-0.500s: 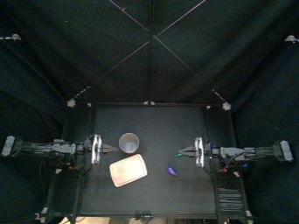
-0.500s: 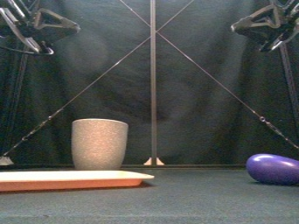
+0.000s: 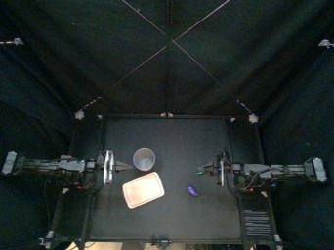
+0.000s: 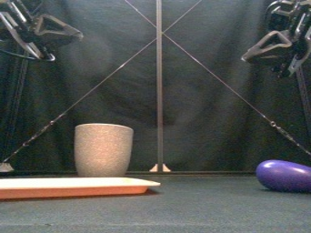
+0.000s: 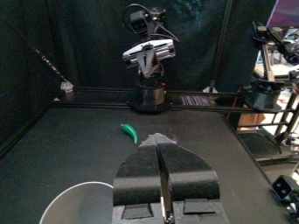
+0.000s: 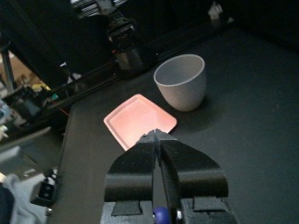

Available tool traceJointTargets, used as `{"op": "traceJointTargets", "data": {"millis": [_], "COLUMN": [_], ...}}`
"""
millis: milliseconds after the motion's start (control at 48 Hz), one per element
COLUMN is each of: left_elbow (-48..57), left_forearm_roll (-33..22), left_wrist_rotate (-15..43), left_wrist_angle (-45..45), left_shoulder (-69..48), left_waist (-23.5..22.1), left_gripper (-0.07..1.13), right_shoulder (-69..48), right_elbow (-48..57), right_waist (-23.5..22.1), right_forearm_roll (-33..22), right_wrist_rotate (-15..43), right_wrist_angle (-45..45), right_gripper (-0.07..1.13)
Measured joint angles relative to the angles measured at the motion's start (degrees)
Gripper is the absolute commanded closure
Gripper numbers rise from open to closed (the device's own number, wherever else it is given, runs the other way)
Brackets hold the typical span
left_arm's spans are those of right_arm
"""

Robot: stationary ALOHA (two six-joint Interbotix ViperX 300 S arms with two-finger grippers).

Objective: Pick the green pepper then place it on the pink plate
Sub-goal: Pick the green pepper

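The small, curved green toy pepper [image 5: 128,131] is lying on the black counter [image 3: 183,137]. It is showing just left of centre in the left wrist view, above the tips of the left claw [image 5: 162,149] and near a rounded purple toy [image 4: 285,175]; whether the two are touching I cannot tell. In the top view the purple toy is sitting right of centre in the lower half, and the pepper is showing small just above it, but the pepper is not showing in the front view. The flat pink tray [image 3: 143,190] is lying left of the purple toy at lower centre, with the tall grey speckled cup [image 3: 145,157] just above it in the frame.

Both claws are hanging high over the counter, the left at the upper left of the front view and the right claw [image 4: 279,41] at the upper right. Each wrist view is showing its jaws pressed together, pinching nothing.

The pepper is looking like light, stiff moulded plastic, slim and smooth, so it is probably going to skid or roll under a glancing touch rather than deform. Pinching across its thicker middle, square to the curve, seems the safest hold, with the jaws spreading first and keeping clear of the purple toy.
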Motion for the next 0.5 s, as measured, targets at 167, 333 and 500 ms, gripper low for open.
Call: {"op": "traceJointTargets", "data": {"millis": [167,333,500], "left_elbow": [0.1,0.2,1.1], "left_forearm_roll": [-0.4,-0.4,-0.4], "left_wrist_rotate": [0.0,0.0,0.0], "left_wrist_angle": [0.2,0.3,0.3], "left_shoulder": [-0.1,0.0,0.0], "left_waist": [0.3,0.6,0.6], "left_gripper": [1.06,1.06,1.06], "right_shoulder": [0.0,0.0,0.5], "right_elbow": [0.0,0.3,2.3], "right_waist": [-1.8,-4.6,-7.1], "right_forearm_roll": [1.7,4.8,6.2], "right_wrist_rotate": [4.5,12.4,21.4], "right_wrist_angle": [2.4,3.9,7.7], "right_gripper": [0.57,0.2,0.14]}}
